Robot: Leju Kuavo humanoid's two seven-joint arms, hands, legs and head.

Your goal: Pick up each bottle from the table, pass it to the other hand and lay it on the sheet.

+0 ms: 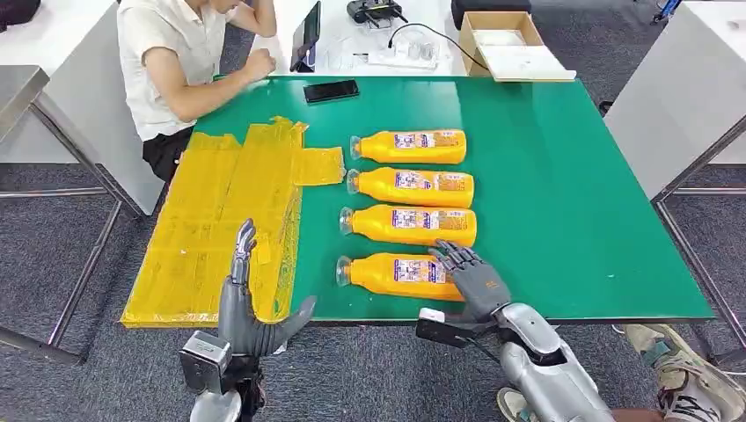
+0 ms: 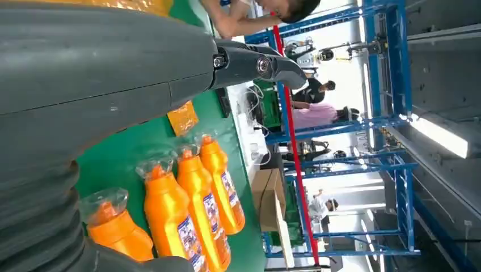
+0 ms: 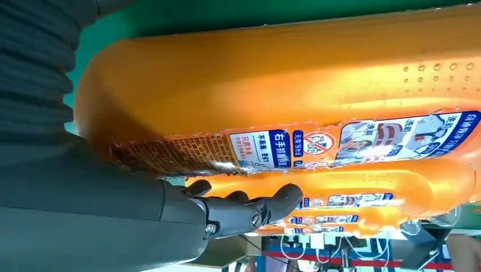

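— Where the green table (image 1: 563,193) carries stock, what lies on it?
— Four orange bottles, on their sides in a column, caps toward the yellow sheet (image 1: 220,220). Sheet: bare, at the table's left end.
— Nearest bottle (image 1: 391,274)?
— At the front edge; the right robot hand (image 1: 466,272) rests over its base end, fingers draped on it, not lifted.
— Left robot hand (image 1: 251,303)?
— Open, holding nothing, fingers up, over the sheet's front edge.
— Other items?
— Black phone (image 1: 331,90) at the far edge; a seated person (image 1: 189,53) beyond the corner.
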